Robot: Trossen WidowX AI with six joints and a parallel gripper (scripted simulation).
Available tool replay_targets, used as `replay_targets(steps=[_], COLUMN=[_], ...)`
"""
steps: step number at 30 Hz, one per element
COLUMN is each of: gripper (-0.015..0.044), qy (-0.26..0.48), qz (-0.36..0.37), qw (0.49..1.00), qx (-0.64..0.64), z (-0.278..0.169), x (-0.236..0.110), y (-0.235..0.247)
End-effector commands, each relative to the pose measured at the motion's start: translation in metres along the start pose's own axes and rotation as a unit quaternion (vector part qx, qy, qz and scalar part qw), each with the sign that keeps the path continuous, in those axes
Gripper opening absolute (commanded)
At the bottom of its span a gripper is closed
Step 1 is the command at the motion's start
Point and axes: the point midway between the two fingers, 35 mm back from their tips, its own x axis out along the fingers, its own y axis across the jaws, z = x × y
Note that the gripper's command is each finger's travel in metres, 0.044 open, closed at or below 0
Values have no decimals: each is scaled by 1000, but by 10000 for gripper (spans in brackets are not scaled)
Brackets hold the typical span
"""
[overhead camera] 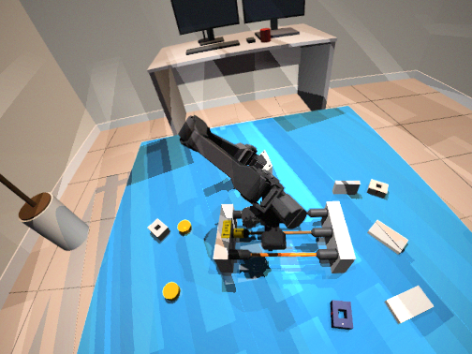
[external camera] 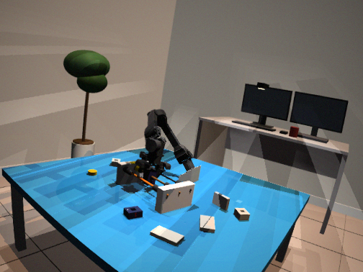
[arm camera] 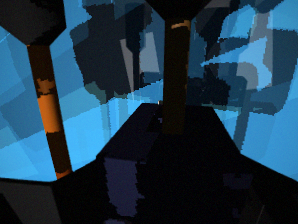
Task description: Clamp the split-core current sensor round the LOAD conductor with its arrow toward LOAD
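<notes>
A fixture of two white end blocks (overhead camera: pixel 341 234) (external camera: pixel 175 196) holds parallel orange conductors (overhead camera: pixel 295 232) (arm camera: pixel 175 75). A yellow LOAD marker (overhead camera: pixel 227 228) sits on the left block, at the end of the middle conductor. My gripper (overhead camera: pixel 271 230) (external camera: pixel 144 166) reaches down into the fixture and is shut on the dark split-core sensor (overhead camera: pixel 273 241) (arm camera: pixel 168 164). The sensor sits round the middle conductor, which runs into its body in the wrist view. A second conductor (arm camera: pixel 47 100) (overhead camera: pixel 286 254) runs beside it. I cannot see the sensor's arrow or its latch.
Two yellow discs (overhead camera: pixel 184 226) (overhead camera: pixel 170 290) and a small white block (overhead camera: pixel 158 228) lie left of the fixture. A dark blue block (overhead camera: pixel 341 314) lies in front of it. Several white blocks (overhead camera: pixel 346 186) (overhead camera: pixel 388 236) (overhead camera: pixel 409 303) lie to the right. A desk with monitors (overhead camera: pixel 243 42) stands behind the table.
</notes>
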Motion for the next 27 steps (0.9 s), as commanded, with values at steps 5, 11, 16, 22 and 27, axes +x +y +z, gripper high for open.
replay_targets(steps=[5, 11, 16, 22, 27], gripper=[0, 0, 131, 269, 269], qy=[2, 1, 0, 0, 0], qz=[-12, -11, -9, -9, -9], qw=[1000, 1000, 1000, 1000, 1000], qx=[3, 2, 1, 1, 1], z=[0, 0, -1, -1, -1], x=[0, 5, 0, 0, 0], y=[1, 0, 1, 1, 1])
